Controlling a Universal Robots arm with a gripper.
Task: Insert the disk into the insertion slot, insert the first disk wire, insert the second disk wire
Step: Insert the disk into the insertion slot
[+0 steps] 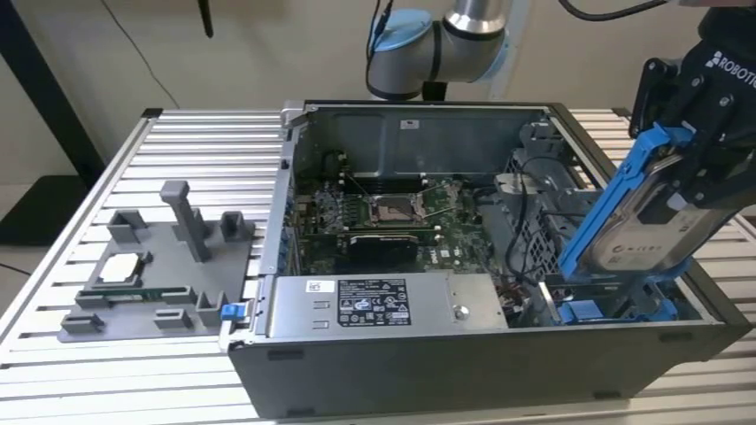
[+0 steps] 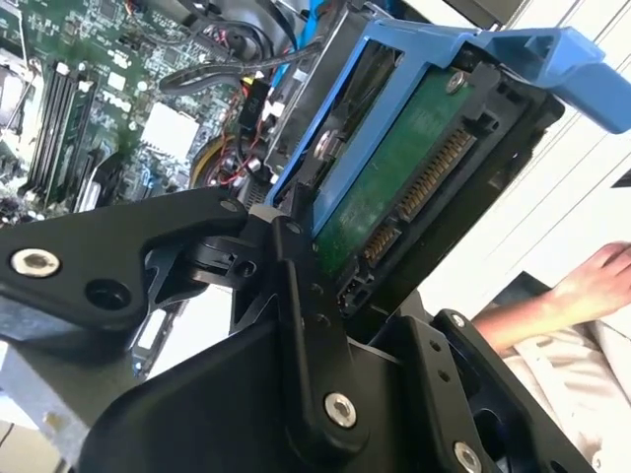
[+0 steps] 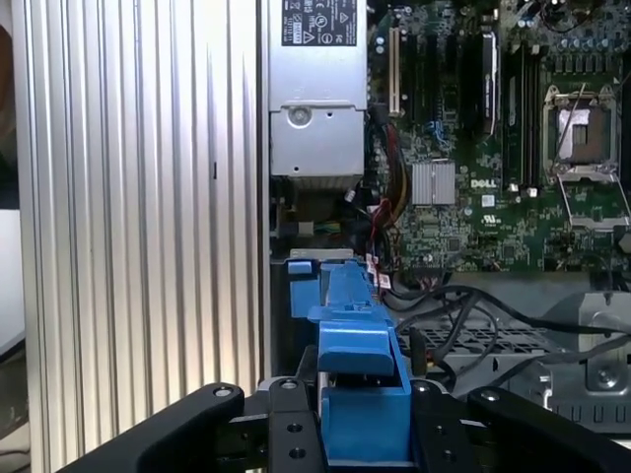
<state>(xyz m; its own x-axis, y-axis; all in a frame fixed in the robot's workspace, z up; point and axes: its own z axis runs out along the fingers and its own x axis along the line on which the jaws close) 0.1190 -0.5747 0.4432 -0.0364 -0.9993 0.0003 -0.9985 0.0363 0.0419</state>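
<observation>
One black claw (image 1: 697,181) at the upper right of the exterior view is clamped tight on the disk (image 1: 636,237). In the first wrist view its fingers (image 3: 288,429) press on either side of the blue caddy (image 3: 360,345). The disk hangs steeply tilted, its top leaning toward the exterior view's right and its label facing out. Its lower end is just over the insertion slot (image 1: 608,310) in the lower right corner of the open computer case (image 1: 473,363); whether the two touch I cannot tell. To the exterior view's left of the slot sits the power supply (image 1: 354,304), with the motherboard (image 1: 378,217) above it in the frame. The case stands on a slatted table (image 1: 201,142), and a grey fixture (image 1: 154,257) lies at the frame's left. A person's hand (image 2: 603,276) appears in the second wrist view.
</observation>
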